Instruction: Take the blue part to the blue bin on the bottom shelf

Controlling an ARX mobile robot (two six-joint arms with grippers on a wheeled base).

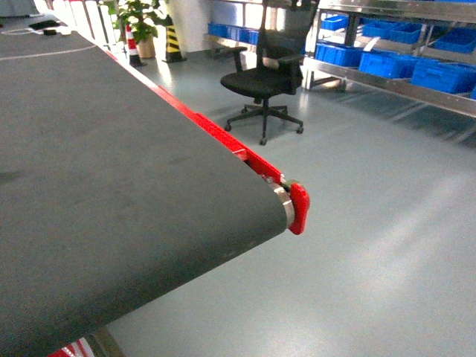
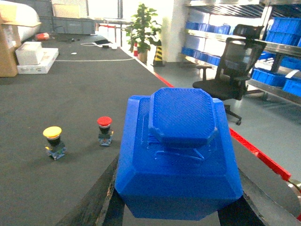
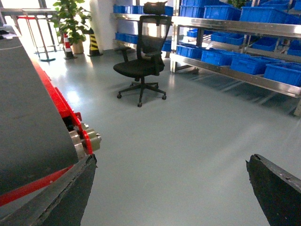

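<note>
- Head view: a dark conveyor belt point(image 1: 111, 186) with a red side rail point(image 1: 223, 137) and a red end cap point(image 1: 298, 209) at its roller, over a grey floor point(image 1: 372, 223); a black office chair point(image 1: 264, 78) stands beyond it, before a steel rack whose bottom shelf point(image 1: 387, 83) carries blue bins point(image 1: 439, 74) (neither arm nor pincer appears in this view)
- Left wrist view, and no other: the blue part point(image 2: 178, 155), a faceted block with a raised octagonal top, fills the lower centre, seated between the two dark fingers point(image 2: 94, 207) of the left pincer point(image 2: 178, 214), which close against its lower flanks; the part is held above the belt, well apart from the rack
- Also in the left wrist view only: a yellow-capped push button point(image 2: 53, 141) and a red-capped push button point(image 2: 105, 130) stand upright on the belt, near each other but apart, left of the part; a white box point(image 2: 35, 57) and a brown carton point(image 2: 9, 42) lie at the far left
- Right wrist view: the right pincer point(image 3: 171, 195) is spread wide, its fingers point(image 3: 70, 197) at the lower corners with nothing between them, hanging over the floor just beside the belt's roller end
- A potted plant point(image 3: 70, 21) and striped cones stand at the far end in all three views
</note>
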